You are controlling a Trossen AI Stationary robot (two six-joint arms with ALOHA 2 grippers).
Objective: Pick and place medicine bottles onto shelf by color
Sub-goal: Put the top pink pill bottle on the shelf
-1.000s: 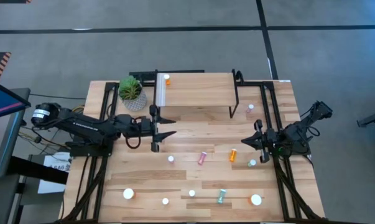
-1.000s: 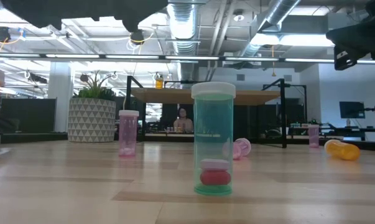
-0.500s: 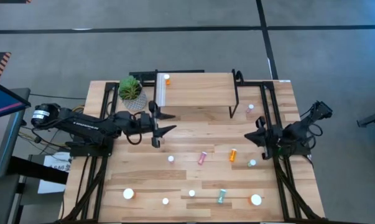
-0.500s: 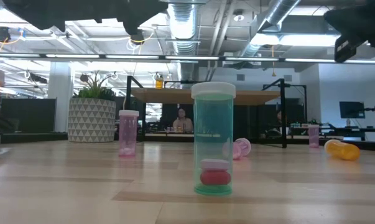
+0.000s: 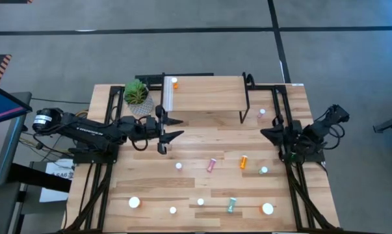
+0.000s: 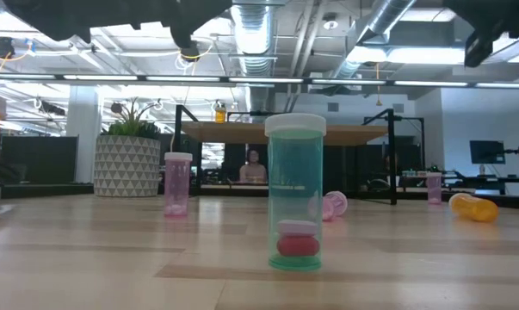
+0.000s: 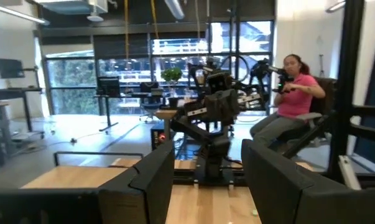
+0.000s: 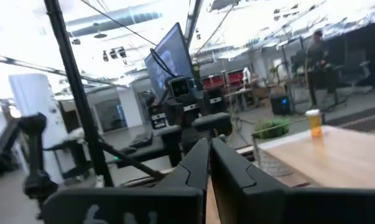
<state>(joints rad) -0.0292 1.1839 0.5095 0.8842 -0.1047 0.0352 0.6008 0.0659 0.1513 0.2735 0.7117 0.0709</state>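
My left gripper [image 5: 181,127] is open and empty, hovering just in front of the shelf's [image 5: 205,93] left end. My right gripper [image 5: 264,133] is shut and empty near the table's right edge, beside the shelf's right legs. One orange bottle [image 5: 175,82] stands on the shelf's far left corner and also shows in the right wrist view [image 8: 313,122]. On the tabletop, a pink bottle [image 5: 212,164], an orange bottle [image 5: 244,161] and a teal bottle [image 5: 232,205] lie on their sides. Another teal bottle [image 5: 264,170] and a pink one [image 5: 261,112] stand upright.
A potted plant [image 5: 137,96] stands left of the shelf, close to my left gripper. Several more white-capped bottles stand near the table's near edge, among them two wide ones [image 5: 134,203] [image 5: 268,208]. A teal bottle [image 6: 295,194] stands close in front of the low camera. A person [image 7: 296,93] sits beyond the table.
My right gripper has risen and gone toward the table's far edge, away from the teal bottle near it, still shut. My left gripper has shifted a little toward the far edge, still open. No bottle has moved.
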